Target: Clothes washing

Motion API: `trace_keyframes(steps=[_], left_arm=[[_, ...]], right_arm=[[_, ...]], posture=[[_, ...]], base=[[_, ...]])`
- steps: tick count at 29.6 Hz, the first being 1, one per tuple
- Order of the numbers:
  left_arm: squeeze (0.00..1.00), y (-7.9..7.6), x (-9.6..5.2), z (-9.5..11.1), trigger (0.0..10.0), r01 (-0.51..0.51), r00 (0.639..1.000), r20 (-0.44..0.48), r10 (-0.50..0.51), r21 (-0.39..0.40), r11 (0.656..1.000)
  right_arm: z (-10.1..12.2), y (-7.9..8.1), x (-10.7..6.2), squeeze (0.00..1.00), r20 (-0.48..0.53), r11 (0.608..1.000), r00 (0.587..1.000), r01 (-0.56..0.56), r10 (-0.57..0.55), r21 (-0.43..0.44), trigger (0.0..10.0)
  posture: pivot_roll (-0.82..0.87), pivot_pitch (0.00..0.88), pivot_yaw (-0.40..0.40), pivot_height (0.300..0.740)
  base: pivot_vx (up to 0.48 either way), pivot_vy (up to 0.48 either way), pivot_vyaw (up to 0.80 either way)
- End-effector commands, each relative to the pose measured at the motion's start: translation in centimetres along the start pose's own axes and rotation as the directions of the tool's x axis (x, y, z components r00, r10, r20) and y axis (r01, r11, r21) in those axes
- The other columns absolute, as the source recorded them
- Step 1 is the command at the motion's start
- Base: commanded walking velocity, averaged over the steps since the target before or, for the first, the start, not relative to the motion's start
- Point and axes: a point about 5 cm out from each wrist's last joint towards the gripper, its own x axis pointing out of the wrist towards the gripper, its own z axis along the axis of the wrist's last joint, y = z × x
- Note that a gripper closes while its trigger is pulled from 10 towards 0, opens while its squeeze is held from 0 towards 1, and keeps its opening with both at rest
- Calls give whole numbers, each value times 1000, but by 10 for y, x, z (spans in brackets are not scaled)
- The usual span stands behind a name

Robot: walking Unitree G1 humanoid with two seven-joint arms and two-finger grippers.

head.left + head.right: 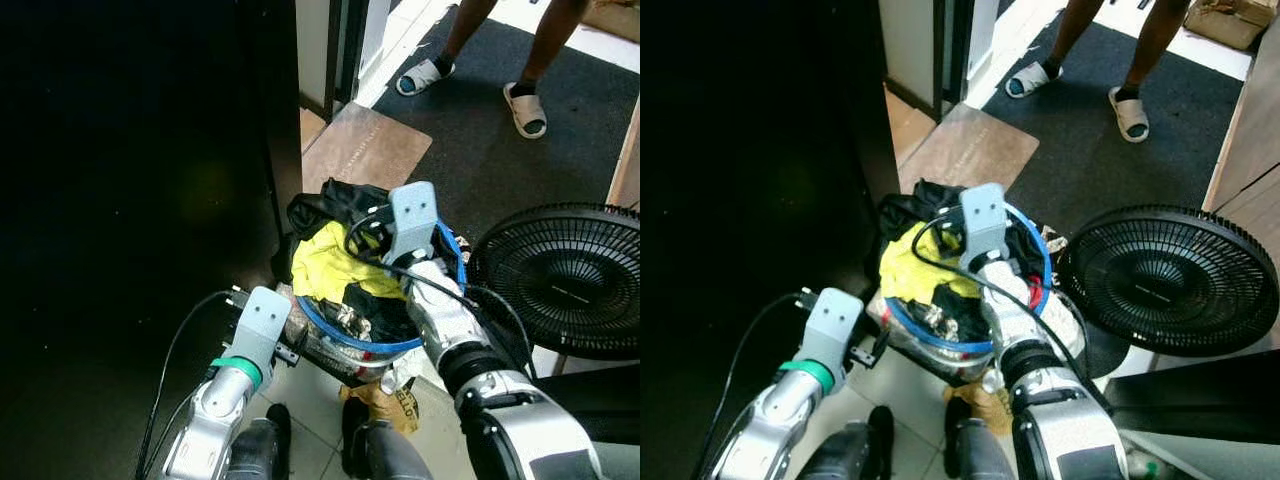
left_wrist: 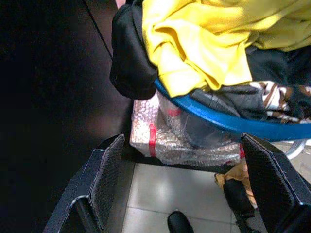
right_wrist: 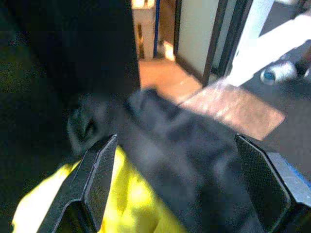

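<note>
Right gripper (image 3: 175, 184) spread wide over the black garment (image 3: 194, 141) topping the basket (image 1: 345, 340), probably lining up a grab. Left gripper (image 2: 184, 189) also spread, low beside the basket rim, 0 contact.

White tile floor (image 1: 300, 420), a black fan (image 1: 570, 280) lying on the right, dark carpet (image 1: 480, 140) running past the doorway.

Soft, crumpled yellow cloth (image 2: 204, 43) lies beside matt black fabric (image 3: 189, 145) in a glossy blue plastic-rimmed basket (image 2: 233, 124). Under it, a shiny bubble-wrap bundle (image 2: 165, 141) on smooth pale floor tiles (image 2: 170, 194). Brushed silver metal on the right arm (image 1: 530, 420); the fan grille (image 1: 575, 275) is matt black.
</note>
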Motion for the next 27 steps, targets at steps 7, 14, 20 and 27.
trace_keyframes(steps=[7,14,20,27], left_arm=[[0,-1,-9,-13,10000,-6,999,-54,5,-8,1000],[0,-3,-7,-11,10000,-2,999,-50,2,-9,1000],[0,-2,-7,-11,10000,-2,999,-51,1,-7,1000],[0,-3,-8,-12,10000,0,998,-57,0,-7,1000]], right_arm=[[-35,15,-19,0,-123,998,991,-59,60,17,10000],[-47,6,-27,0,-183,999,983,17,-22,-34,7490],[-54,-13,-32,0,-229,987,963,115,-139,-114,0],[-60,-40,-41,0,-267,956,924,226,-272,-189,0]], posture=[[247,423,68,740],[248,419,69,740],[245,416,71,740],[247,418,72,740]], base=[[0,0,0],[0,0,0],[0,0,0],[0,0,0]])
